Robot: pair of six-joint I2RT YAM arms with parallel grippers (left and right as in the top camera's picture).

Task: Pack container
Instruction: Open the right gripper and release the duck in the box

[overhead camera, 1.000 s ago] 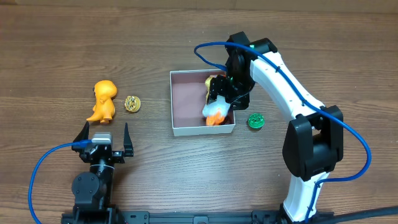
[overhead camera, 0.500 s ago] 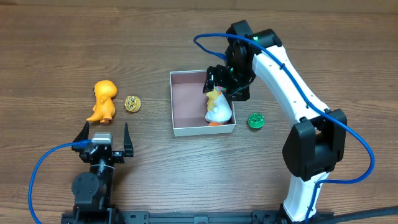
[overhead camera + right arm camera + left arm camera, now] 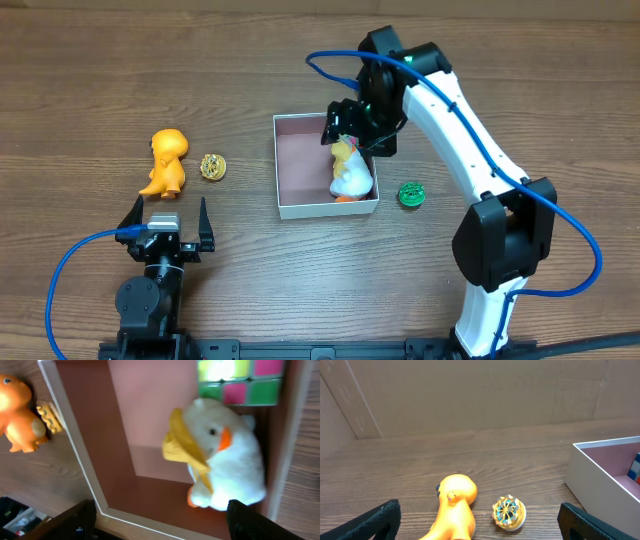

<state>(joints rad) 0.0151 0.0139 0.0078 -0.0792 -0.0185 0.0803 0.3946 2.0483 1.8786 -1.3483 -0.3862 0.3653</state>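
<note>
The container (image 3: 290, 207) is a shallow white-walled box with a pinkish-brown floor, mid-table. A white plush duck (image 3: 351, 176) with yellow and orange parts lies in its right half. A multicoloured cube (image 3: 240, 380) sits beside the duck (image 3: 227, 467). My right gripper (image 3: 353, 131) hovers open over the box's back right corner, holding nothing. In the right wrist view its jaws (image 3: 162, 517) stand wide over the floor (image 3: 145, 425). My left gripper (image 3: 167, 215) rests open at the front left. An orange dinosaur toy (image 3: 455, 507) and a gold spinning top (image 3: 509, 512) lie just beyond it.
The orange dinosaur (image 3: 166, 160) and gold top (image 3: 212, 166) lie left of the box. A green disc (image 3: 411, 194) sits on the table to its right. The box's white wall (image 3: 597, 477) shows at the right edge of the left wrist view.
The right gripper has opened, let the duck go and lifted back from it. The duck now lies on the box floor. The left arm has not moved.
</note>
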